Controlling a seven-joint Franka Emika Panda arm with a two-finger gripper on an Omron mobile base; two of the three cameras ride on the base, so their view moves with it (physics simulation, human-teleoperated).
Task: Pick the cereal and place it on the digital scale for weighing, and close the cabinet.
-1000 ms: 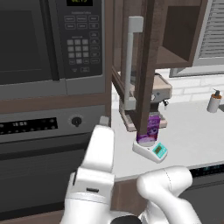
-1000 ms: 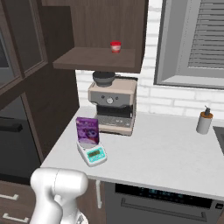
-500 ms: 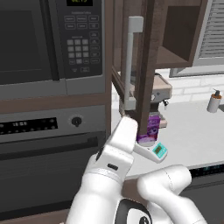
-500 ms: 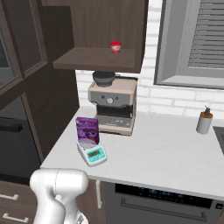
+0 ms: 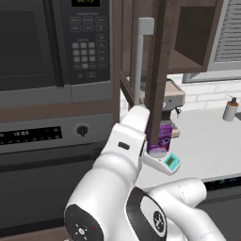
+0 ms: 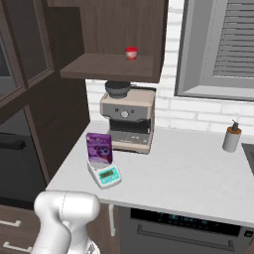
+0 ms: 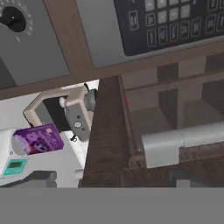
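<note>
Left base view: cabinet (image 5: 157,70) door open, edge-on; grey bar handle (image 5: 140,61) on its face. Cereal (image 5: 164,140) upright on digital scale (image 5: 164,161), just right of door's lower edge, on surface (image 5: 207,141). Arm's end (image 5: 136,123) near handle base; jaws hidden, state can't tell.

Right base view: cereal (image 6: 99,149) on scale plate, teal display (image 6: 107,174) in front; coffee machine (image 6: 128,122) just behind. Red-capped jar (image 6: 131,53) on cabinet shelf. No legible writing.

Hand view: handle (image 7: 183,142) close ahead; cereal (image 7: 38,139) well off to one side.

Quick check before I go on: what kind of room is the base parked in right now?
A home-style kitchen, rendered. A microwave sits above a built-in oven, a coffee machine stands on the white counter, and an open cabinet hangs above it.
</note>
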